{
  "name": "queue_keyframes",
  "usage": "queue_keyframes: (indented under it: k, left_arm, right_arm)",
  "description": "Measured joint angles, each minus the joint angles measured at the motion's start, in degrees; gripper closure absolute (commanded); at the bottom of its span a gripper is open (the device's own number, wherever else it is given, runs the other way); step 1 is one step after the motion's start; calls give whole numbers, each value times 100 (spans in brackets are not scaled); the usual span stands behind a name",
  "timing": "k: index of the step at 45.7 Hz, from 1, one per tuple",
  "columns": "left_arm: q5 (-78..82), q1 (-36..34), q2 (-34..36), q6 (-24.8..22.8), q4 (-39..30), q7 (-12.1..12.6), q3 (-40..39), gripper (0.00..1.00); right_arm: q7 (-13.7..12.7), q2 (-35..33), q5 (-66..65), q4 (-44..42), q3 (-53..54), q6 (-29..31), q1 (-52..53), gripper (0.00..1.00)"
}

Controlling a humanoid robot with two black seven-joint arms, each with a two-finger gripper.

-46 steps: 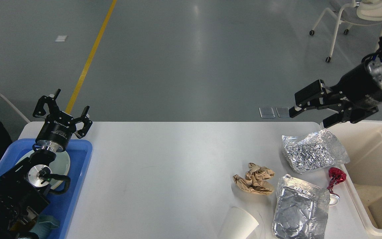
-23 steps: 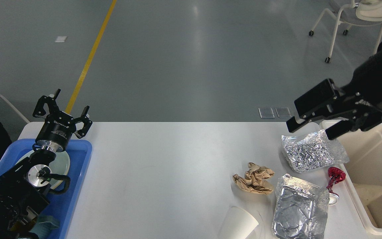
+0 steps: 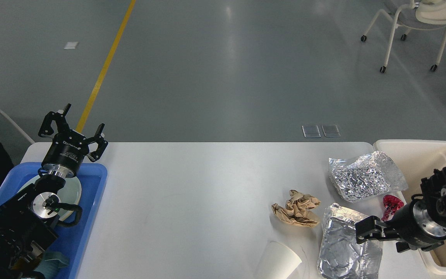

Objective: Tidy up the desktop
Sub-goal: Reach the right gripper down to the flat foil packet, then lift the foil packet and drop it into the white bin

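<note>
The white desktop (image 3: 207,186) carries litter on its right side: a crumpled brown paper (image 3: 296,209), a crinkled silver foil bag (image 3: 366,176), a flatter silver foil bag (image 3: 343,244), a red foil wrapper (image 3: 391,205) and a white paper cup (image 3: 279,261) lying on its side at the front edge. My right gripper (image 3: 381,238) is low over the right end of the flatter foil bag, open, holding nothing. My left gripper (image 3: 74,130) is open and empty, raised above the far edge of the blue tray (image 3: 93,201).
A cream bin (image 3: 432,159) stands off the desktop's right end, partly hidden by my right arm. The blue tray holds a white plate (image 3: 72,192) and a teal item (image 3: 54,259). A chair (image 3: 412,19) stands far back right.
My right arm has swung from high above the bin's far corner down and toward me, to just over the flatter foil bag. The left arm and the litter have not moved.
</note>
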Motion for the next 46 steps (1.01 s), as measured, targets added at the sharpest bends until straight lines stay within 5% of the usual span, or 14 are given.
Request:
queue_keyframes:
  k: [16, 18, 22, 25, 46]
  left_arm:
    - [0, -2, 0, 2, 0, 0, 1, 0]
    - [0, -2, 1, 2, 0, 0, 1, 0]
    - [0, -4, 1, 2, 0, 0, 1, 0]
    - [0, -4, 1, 2, 0, 0, 1, 0]
    - [0, -4, 1, 4, 0, 0, 1, 0]
  right_arm:
    - [49, 339, 148, -1211, 206, -866, -1454, 4]
    - [69, 361, 158, -1268, 232, -957, -1535, 20]
    - [156, 388, 249, -1353, 301, -1166, -1679, 81]
    - [250, 407, 298, -1407, 329, -1319, -1754, 100]
    - [-26, 579, 413, -1553, 369, -1461, -1880, 100]
